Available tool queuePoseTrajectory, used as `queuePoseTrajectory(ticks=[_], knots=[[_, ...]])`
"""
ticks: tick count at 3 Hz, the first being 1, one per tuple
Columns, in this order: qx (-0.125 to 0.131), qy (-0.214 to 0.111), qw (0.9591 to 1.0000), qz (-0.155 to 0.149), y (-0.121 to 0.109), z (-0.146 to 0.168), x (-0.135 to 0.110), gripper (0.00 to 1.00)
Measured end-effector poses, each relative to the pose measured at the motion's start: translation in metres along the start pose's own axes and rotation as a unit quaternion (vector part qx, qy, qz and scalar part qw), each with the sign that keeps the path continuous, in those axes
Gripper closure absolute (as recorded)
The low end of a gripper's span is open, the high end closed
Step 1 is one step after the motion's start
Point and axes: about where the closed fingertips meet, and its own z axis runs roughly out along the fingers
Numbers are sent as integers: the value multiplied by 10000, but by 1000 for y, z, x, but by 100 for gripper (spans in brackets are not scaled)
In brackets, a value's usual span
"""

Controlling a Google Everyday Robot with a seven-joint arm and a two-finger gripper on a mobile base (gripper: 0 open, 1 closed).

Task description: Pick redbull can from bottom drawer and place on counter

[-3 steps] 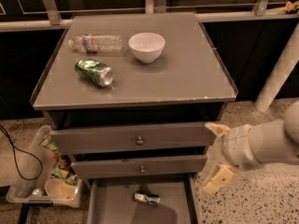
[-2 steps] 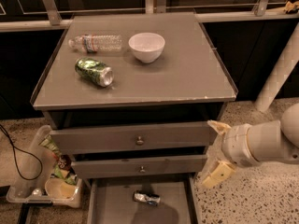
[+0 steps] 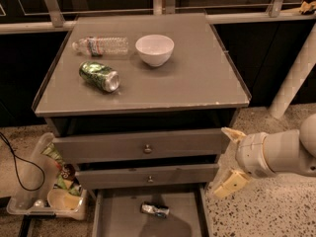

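Note:
The redbull can (image 3: 154, 210), small and silver with blue patches, lies on its side on the grey floor of the open bottom drawer (image 3: 118, 217). My gripper (image 3: 230, 158) is open at the right of the cabinet, level with the two upper drawers, above and to the right of the can and apart from it. One pale finger (image 3: 233, 134) points up-left, the other finger (image 3: 228, 184) hangs lower. The grey counter (image 3: 190, 80) has a thin raised rim.
On the counter lie a green can (image 3: 99, 76) on its side, a clear plastic bottle (image 3: 101, 46) and a white bowl (image 3: 154, 49). The two upper drawers (image 3: 143, 149) stand partly pulled out. A plastic bin of clutter (image 3: 47, 191) and a black cable sit at the left on the floor.
My gripper has barely moved, while the arm behind it has sunk a little. The can and the counter objects have not moved.

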Motion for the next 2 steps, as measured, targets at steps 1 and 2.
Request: queuePoseTrajectory(ticks=[1, 2], knots=[[20, -219, 9998, 6, -12, 32, 19, 0], [-214, -649, 9974, -219, -22, 78, 47, 0]])
